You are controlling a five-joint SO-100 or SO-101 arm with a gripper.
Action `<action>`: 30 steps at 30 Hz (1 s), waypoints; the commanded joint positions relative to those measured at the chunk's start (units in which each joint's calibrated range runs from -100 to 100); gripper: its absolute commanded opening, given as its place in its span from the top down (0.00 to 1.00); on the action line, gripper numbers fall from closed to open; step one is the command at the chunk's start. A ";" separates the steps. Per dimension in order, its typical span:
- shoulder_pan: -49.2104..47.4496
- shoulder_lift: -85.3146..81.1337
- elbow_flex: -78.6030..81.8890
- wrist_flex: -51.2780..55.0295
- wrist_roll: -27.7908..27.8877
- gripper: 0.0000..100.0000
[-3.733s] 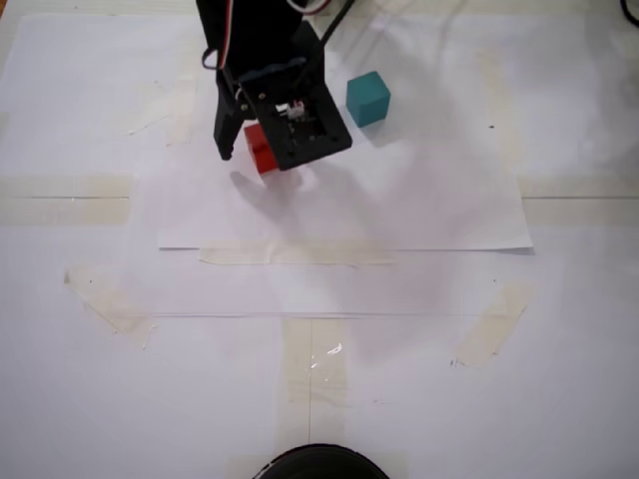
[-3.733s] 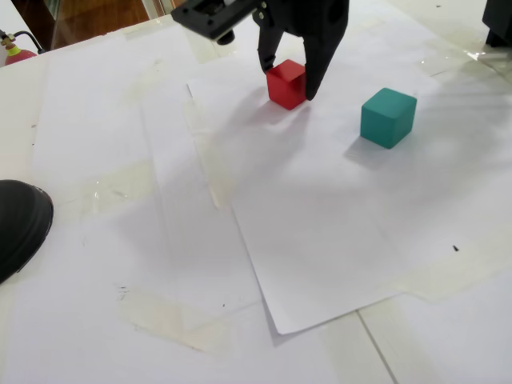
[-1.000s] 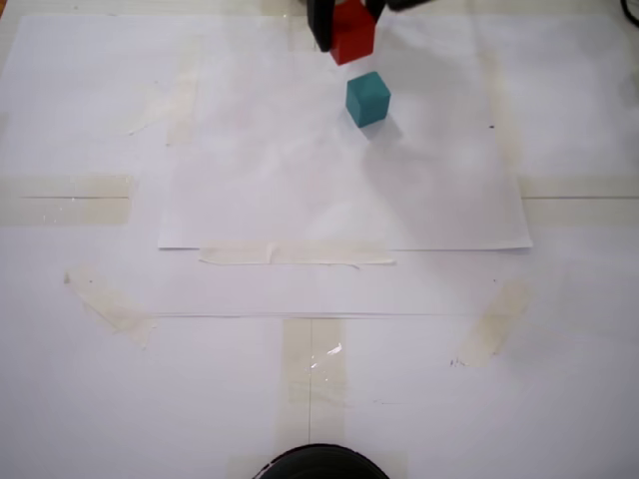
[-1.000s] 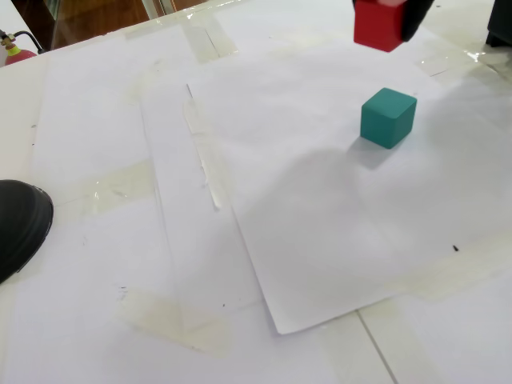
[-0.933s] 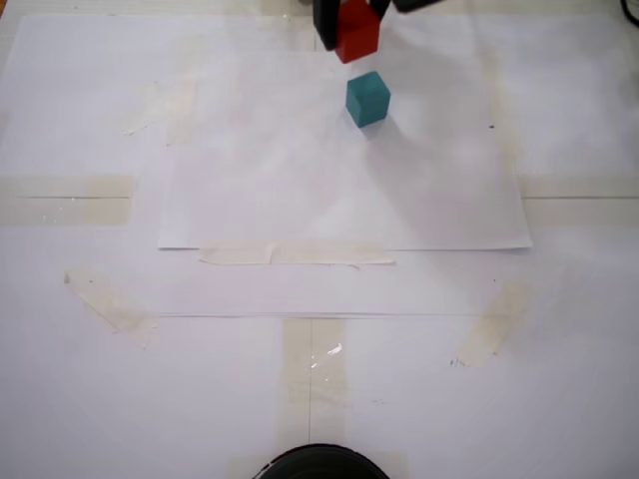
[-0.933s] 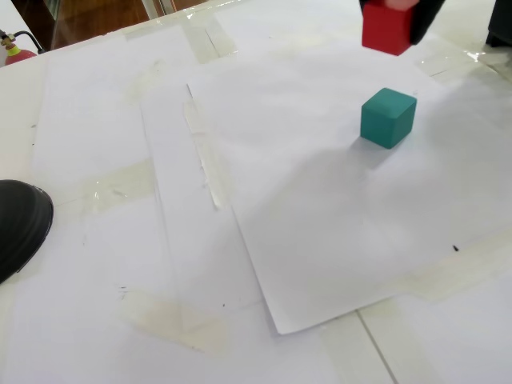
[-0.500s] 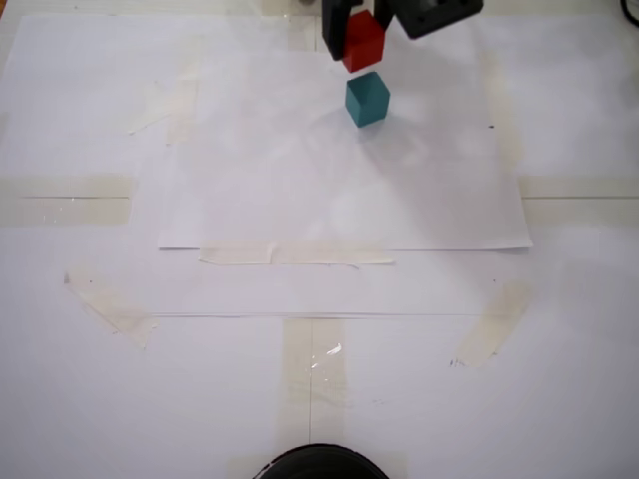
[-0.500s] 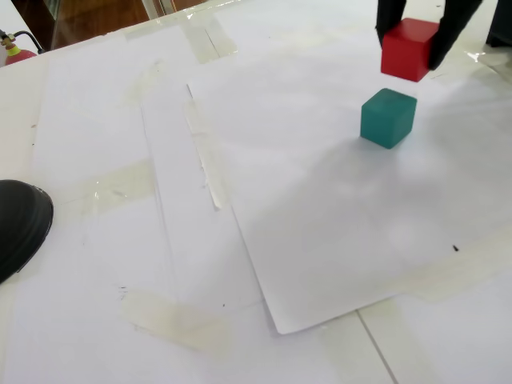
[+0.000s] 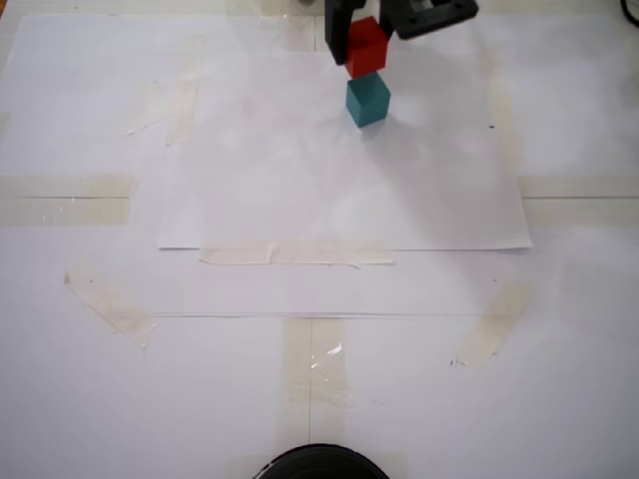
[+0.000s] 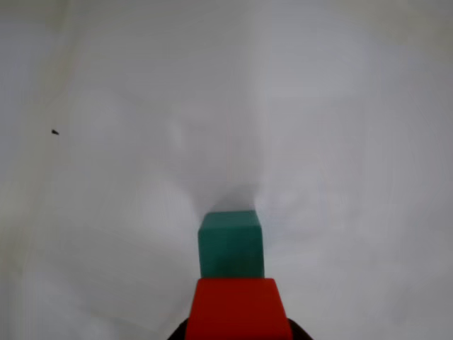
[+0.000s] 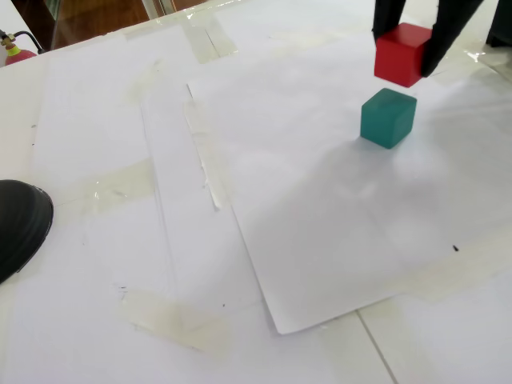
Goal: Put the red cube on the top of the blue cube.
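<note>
In a fixed view, a dark rounded object (image 11: 18,226) sits at the near left edge of the table, which is covered in white paper sheets (image 11: 320,208) held down with strips of clear tape (image 9: 296,256). Farther back on the top sheet, the blue cube (image 11: 388,118) rests flat on the paper, alone and untouched. Just above it and slightly behind, the red cube (image 11: 402,54) hangs in the air, clear of the teal top with a narrow gap between them. The gripper (image 11: 408,44) has its two black fingers pressed against opposite faces of the red cube, clamping it. In the wrist view, the red cube (image 10: 238,309) fills the bottom edge with the blue cube (image 10: 230,244) directly beyond it. In a fixed view, the red cube (image 9: 365,46) overlaps the far edge of the blue cube (image 9: 368,99).
</note>
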 commanded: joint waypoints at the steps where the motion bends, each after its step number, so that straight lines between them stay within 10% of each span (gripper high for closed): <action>1: -0.26 0.08 -0.63 -2.19 -0.78 0.88; 30: -1.70 7.38 -1.18 -7.57 -0.93 0.87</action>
